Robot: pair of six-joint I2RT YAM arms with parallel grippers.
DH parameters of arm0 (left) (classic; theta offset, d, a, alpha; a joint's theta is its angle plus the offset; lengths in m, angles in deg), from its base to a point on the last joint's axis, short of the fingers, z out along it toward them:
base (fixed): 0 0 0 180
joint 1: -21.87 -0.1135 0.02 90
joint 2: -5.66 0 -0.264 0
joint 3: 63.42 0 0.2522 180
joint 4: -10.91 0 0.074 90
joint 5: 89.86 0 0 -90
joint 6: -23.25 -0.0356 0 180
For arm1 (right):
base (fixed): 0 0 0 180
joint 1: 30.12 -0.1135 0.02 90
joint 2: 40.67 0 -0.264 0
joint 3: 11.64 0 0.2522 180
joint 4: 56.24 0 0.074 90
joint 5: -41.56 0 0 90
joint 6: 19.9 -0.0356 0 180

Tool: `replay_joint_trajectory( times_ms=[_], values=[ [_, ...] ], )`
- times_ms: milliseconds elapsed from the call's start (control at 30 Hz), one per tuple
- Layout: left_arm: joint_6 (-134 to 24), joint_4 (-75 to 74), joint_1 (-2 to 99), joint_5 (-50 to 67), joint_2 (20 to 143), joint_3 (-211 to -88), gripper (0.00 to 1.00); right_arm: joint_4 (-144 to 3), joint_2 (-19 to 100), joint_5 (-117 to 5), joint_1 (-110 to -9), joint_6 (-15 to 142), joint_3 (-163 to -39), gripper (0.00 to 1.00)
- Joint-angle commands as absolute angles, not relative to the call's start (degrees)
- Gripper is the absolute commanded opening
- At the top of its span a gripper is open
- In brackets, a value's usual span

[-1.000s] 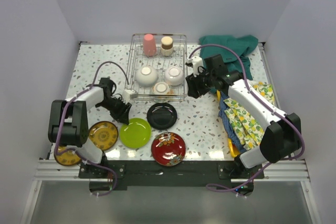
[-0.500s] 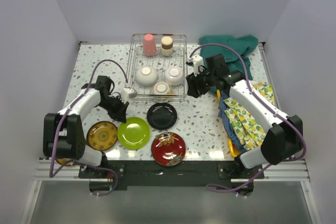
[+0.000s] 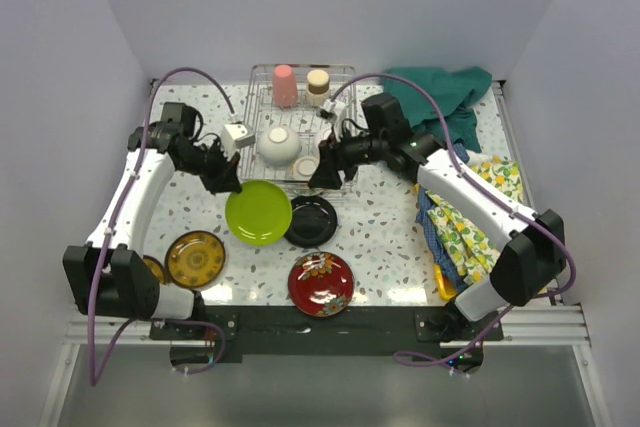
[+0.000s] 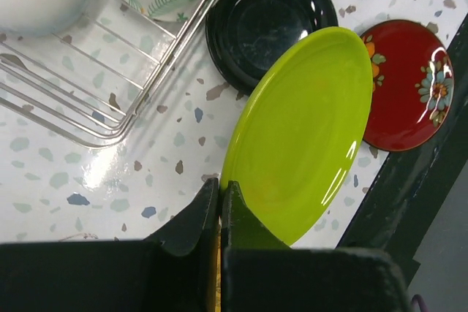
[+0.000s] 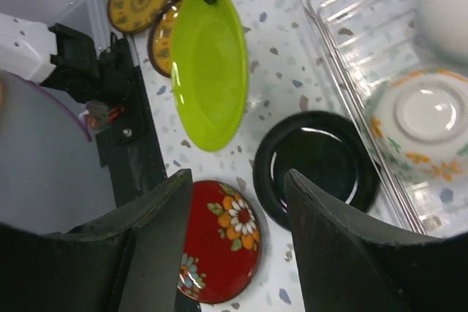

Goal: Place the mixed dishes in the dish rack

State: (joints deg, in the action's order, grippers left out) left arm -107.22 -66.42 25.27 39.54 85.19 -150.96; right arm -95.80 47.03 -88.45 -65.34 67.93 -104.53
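Our left fingers (image 4: 191,218) clamp the lime-green plate (image 4: 307,129) by its rim, tilting it for the dish rack (image 5: 344,12), while our right fingers (image 5: 157,217) gape empty near the black plate (image 5: 314,162).

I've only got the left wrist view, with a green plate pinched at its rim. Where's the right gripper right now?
Observer: The right gripper hovers open and empty at the dish rack's near edge.
Operator: What's at the rack's far end?
Observer: A salmon-pink cup and a tan cup stand there.
Operator: Besides my lime-green plate, any plates I can't see?
Observer: Two brown-gold plates lie near the left arm's base.
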Motion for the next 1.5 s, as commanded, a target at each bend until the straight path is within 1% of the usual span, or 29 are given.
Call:
replay_joint_trajectory(
  times_ms=[0,367,467,500,533,567,633,667,700,733,767,800,833,867,900,933,967,1000,1033,1100,1133,1200,1233,1267,1300,1333,1367,1467],
  values=[
    [-104.02,-67.71,25.12,45.76,87.04,-156.46,0.00,-91.01,50.46,-87.29,-67.29,62.11,-108.98,0.58],
    [-97.69,-63.50,25.21,52.70,88.63,-158.57,0.00,-90.30,56.79,-85.35,-70.54,60.17,-113.20,0.58],
    [-96.37,-62.35,25.21,53.58,89.06,-158.74,0.00,-90.30,59.16,-83.78,-71.42,59.47,-114.60,0.56],
    [-96.11,-62.09,25.21,53.67,89.07,-158.75,0.00,-90.39,59.52,-83.68,-71.43,59.38,-115.30,0.53],
    [-95.67,-61.74,25.21,53.76,89.24,-158.66,0.00,-90.04,59.87,-83.68,-71.51,58.94,-115.57,0.49],
    [-95.40,-61.56,25.21,53.67,89.42,-158.48,0.00,-90.21,60.66,-82.98,-71.43,58.77,-115.92,0.36],
    [-93.74,-59.90,25.21,52.97,89.68,-157.61,0.00,-90.91,60.93,-82.54,-71.43,58.33,-117.15,0.20],
    [-92.86,-59.02,25.21,51.66,89.86,-157.26,0.00,-91.44,60.93,-81.32,-71.51,58.32,-117.68,0.04],
    [-91.89,-57.97,25.21,50.60,89.86,-157.16,0.01,-92.14,60.84,-80.70,-71.43,58.41,-118.73,0.00],
    [-88.75,-54.65,25.21,49.29,89.77,-157.16,0.10,-93.89,60.84,-79.65,-71.43,59.19,-119.26,0.00],
    [-87.07,-52.53,25.12,45.79,89.42,-157.34,0.26,-94.77,60.75,-78.51,-71.17,59.99,-119.70,0.00],
    [-85.66,-49.98,24.95,43.41,88.90,-157.43,0.30,-95.74,60.40,-74.41,-71.34,60.78,-120.83,0.00],
    [-82.25,-43.43,24.42,41.04,88.11,-157.25,0.35,-96.97,60.23,-71.67,-71.25,61.39,-121.37,0.00],
    [-81.00,-39.80,23.90,37.01,85.93,-156.99,0.43,-97.33,60.14,-69.12,-71.16,61.57,-121.81,0.00],
    [-79.94,-35.76,23.28,35.06,84.60,-156.12,0.45,-97.51,60.31,-63.26,-70.90,61.75,-123.47,0.00],
    [-78.54,-28.41,22.41,32.60,83.45,-153.67,0.49,-97.77,60.83,-60.42,-70.99,62.10,-124.61,0.00],
    [-77.74,-24.94,22.14,27.53,81.62,-152.17,0.57,-97.95,61.36,-57.00,-70.99,62.19,-126.10,0.00],
    [-77.12,-21.78,21.87,26.00,81.07,-150.59,0.57,-98.47,62.15,-53.66,-70.90,61.84,-130.30,0.00],
    [-75.20,-16.70,21.87,24.07,80.98,-147.70,0.56,-100.48,64.33,-45.79,-70.90,60.01,-132.86,0.00],
    [-72.12,-12.80,19.68,20.72,82.03,-145.31,0.53,-101.29,66.54,-40.37,-70.90,59.99,-138.83,0.00],
    [-68.37,-10.43,18.11,20.10,83.95,-143.73,0.48,-100.50,67.68,-33.48,-70.90,60.08,-139.56,0.00],
    [-64.49,-9.97,16.34,19.31,86.42,-143.36,0.39,-97.88,68.66,-25.97,-70.90,59.56,-140.35,0.00],
    [-61.77,-9.97,14.51,19.22,88.87,-143.28,0.31,-97.25,69.18,-23.41,-70.81,59.38,-140.97,0.00],
    [-60.95,-9.53,13.88,19.74,89.94,-143.02,0.25,-96.55,70.32,-18.86,-70.72,59.47,-141.41,0.00],
    [-60.77,-9.09,13.52,20.27,91.16,-142.93,0.16,-95.50,70.77,-16.73,-70.72,59.99,-141.24,0.00],
    [-61.64,-8.65,13.35,20.10,93.18,-142.84,0.00,-92.79,71.12,-14.27,-70.72,61.04,-141.06,0.00],
    [-62.00,-8.65,13.34,20.44,94.07,-143.01,0.00,-91.89,72.25,-8.33,-70.64,61.05,-141.23,0.00],
    [-62.70,-8.74,13.61,22.37,96.36,-143.54,0.00,-93.37,75.33,-4.50,-69.94,59.64,-145.88,0.00]
  ],
)
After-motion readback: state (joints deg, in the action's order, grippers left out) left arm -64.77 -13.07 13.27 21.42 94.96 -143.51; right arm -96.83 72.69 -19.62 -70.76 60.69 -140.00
